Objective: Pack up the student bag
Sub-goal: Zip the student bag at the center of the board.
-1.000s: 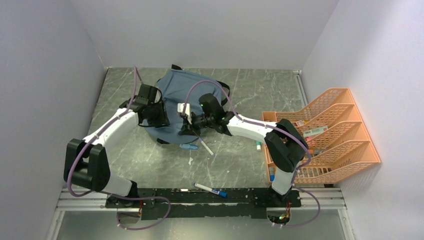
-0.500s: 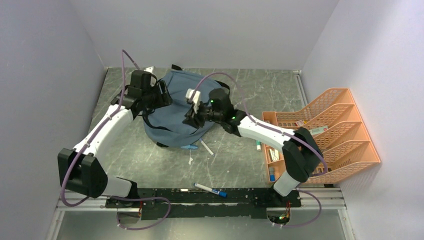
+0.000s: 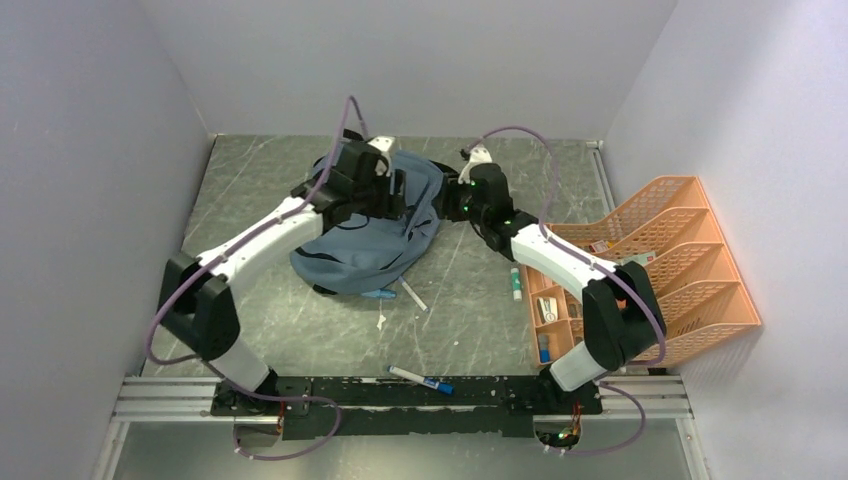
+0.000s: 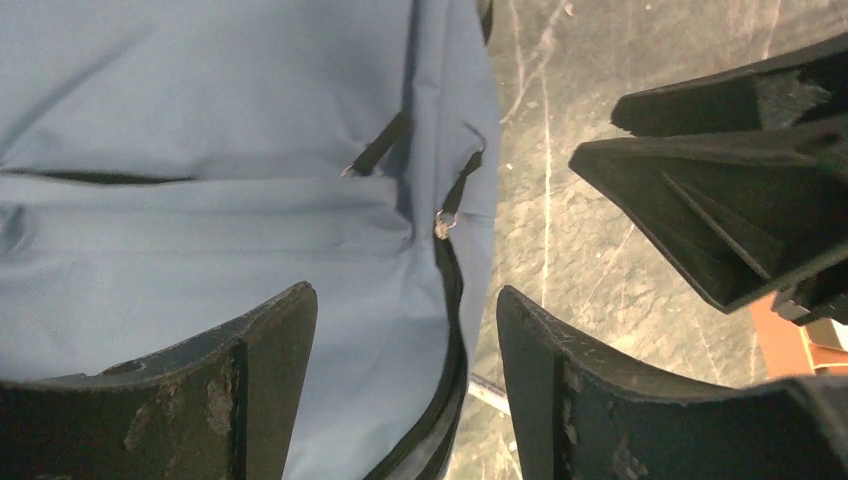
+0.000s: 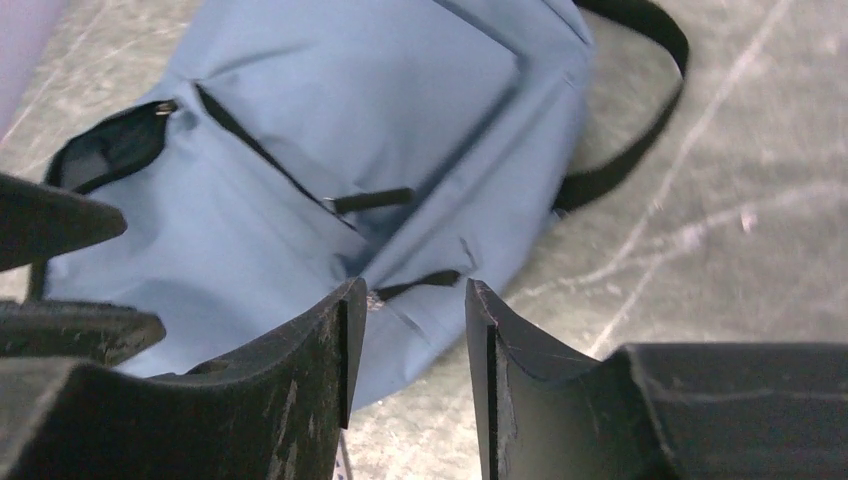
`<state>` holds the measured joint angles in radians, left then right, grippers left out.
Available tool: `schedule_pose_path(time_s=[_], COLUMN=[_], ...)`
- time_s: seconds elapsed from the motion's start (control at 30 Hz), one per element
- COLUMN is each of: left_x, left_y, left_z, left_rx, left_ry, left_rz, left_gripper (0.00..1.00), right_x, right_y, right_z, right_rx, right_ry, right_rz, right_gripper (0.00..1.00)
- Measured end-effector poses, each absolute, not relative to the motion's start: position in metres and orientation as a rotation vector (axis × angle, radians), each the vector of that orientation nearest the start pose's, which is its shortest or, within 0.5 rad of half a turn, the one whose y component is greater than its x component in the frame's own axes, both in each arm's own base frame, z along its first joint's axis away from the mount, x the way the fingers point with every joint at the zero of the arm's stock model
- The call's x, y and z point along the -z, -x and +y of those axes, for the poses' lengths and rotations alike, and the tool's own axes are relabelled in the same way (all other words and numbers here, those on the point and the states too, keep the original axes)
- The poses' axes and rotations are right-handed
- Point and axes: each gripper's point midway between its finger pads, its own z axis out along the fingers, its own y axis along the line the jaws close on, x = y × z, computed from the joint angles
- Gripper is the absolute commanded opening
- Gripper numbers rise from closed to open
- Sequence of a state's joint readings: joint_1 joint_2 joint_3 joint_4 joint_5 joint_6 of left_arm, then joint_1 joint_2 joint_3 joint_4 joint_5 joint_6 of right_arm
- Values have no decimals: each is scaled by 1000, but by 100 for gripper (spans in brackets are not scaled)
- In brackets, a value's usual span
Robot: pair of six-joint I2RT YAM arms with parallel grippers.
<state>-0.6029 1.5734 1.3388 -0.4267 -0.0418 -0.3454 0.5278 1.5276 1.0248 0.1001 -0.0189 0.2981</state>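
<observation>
The student bag (image 3: pixel 365 240), a soft grey-blue backpack with black zippers, lies on the table left of centre. My left gripper (image 3: pixel 390 190) hovers over its far right part, open and empty. In the left wrist view (image 4: pixel 405 295) the bag (image 4: pixel 200 150) and a zipper pull (image 4: pixel 441 224) lie below the jaws. My right gripper (image 3: pixel 452 200) is beside the bag's right edge, open and empty. In the right wrist view (image 5: pixel 415 285) the bag (image 5: pixel 330 130), its front pocket zipper and a black strap (image 5: pixel 640 140) lie ahead.
An orange mesh tray rack (image 3: pixel 690 250) holding small items stands at the right. A white pen (image 3: pixel 412 295) and a blue pen (image 3: pixel 378 293) lie by the bag's near edge. A green-capped stick (image 3: pixel 516 285) lies near the rack, and a blue marker (image 3: pixel 420 380) near the front rail.
Both arms have swung toward the back and right. The bag still lies spread in much the same place, with both grippers over its far right side.
</observation>
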Motion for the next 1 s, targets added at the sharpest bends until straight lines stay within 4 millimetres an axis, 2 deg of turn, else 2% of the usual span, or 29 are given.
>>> schedule_pose_path(time_s=[0.23, 0.33, 0.4, 0.6, 0.8, 1.0], left_x=[-159, -141, -131, -117, -105, -92], left_y=[-366, -364, -363, -375, -384, -386], left_z=[-323, -344, -353, -358, -347, -345], left_rx=[419, 383, 357, 226, 98, 62], left_ry=[-587, -722, -803, -924, -935, -946], left_rz=[2243, 2233, 2222, 2199, 2206, 2224], left_gripper=[68, 68, 68, 66, 64, 60], right_x=[-119, -99, -93, -87, -82, -82], right_y=[-402, -399, -396, -390, -387, -388], right_z=[207, 199, 199, 200, 197, 197], right_rx=[-609, -658, -691, -762, -779, -788], right_ry=[-31, -102, -120, -138, -153, -152], right_rz=[2179, 2242, 2263, 2289, 2301, 2298], right_gripper=[45, 45, 45, 45, 45, 45])
